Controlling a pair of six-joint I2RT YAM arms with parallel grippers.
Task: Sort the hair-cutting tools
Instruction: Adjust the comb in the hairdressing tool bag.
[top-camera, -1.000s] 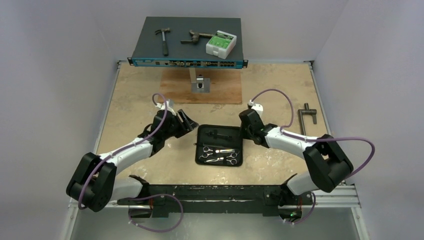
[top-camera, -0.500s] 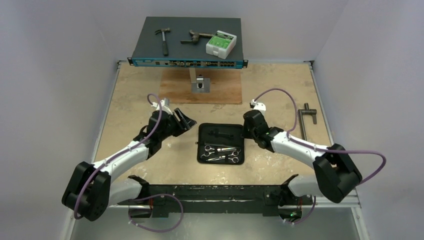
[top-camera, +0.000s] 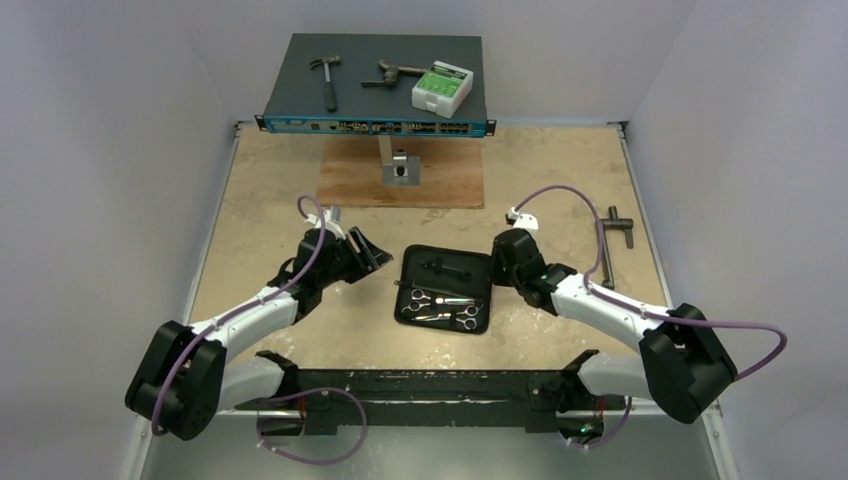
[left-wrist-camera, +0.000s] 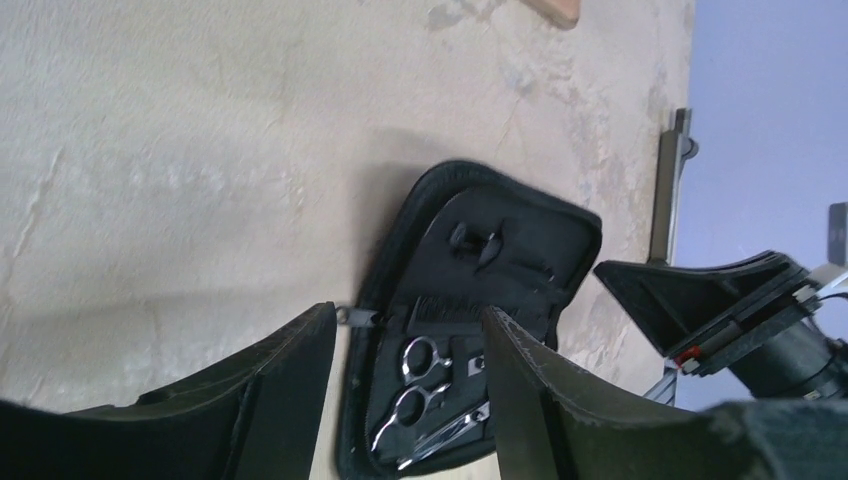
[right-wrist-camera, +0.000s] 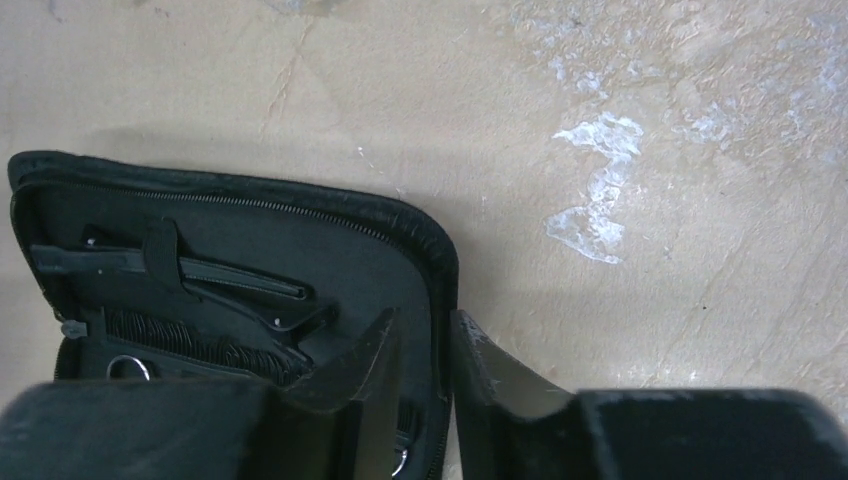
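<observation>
An open black zip case (top-camera: 473, 263) lies mid-table. Inside it are two silver scissors (top-camera: 440, 299) (left-wrist-camera: 425, 385), a black comb (right-wrist-camera: 200, 343) and a thin black hair clip (right-wrist-camera: 240, 285). Just left of the case hovers my left gripper (top-camera: 372, 250) (left-wrist-camera: 408, 310), open and empty, its fingers framing the case's left side. At the case's right rim my right gripper (top-camera: 500, 268) (right-wrist-camera: 424, 315) has its jaws narrowly apart. One finger is inside the case and one outside, with the rim between them.
A flat dark box (top-camera: 300, 100) at the back carries a hammer (top-camera: 326, 78), a rusty tool (top-camera: 392, 73) and a white-green box (top-camera: 441, 88). A wooden board (top-camera: 350, 180) with a metal bracket (top-camera: 400, 165) lies before it. A grey T-shaped bar (top-camera: 608, 240) rests at the right.
The right gripper has pulled back toward the near right, and the case has shifted slightly right and turned with it. Its jaws closed and then parted a little. The left arm barely moved.
</observation>
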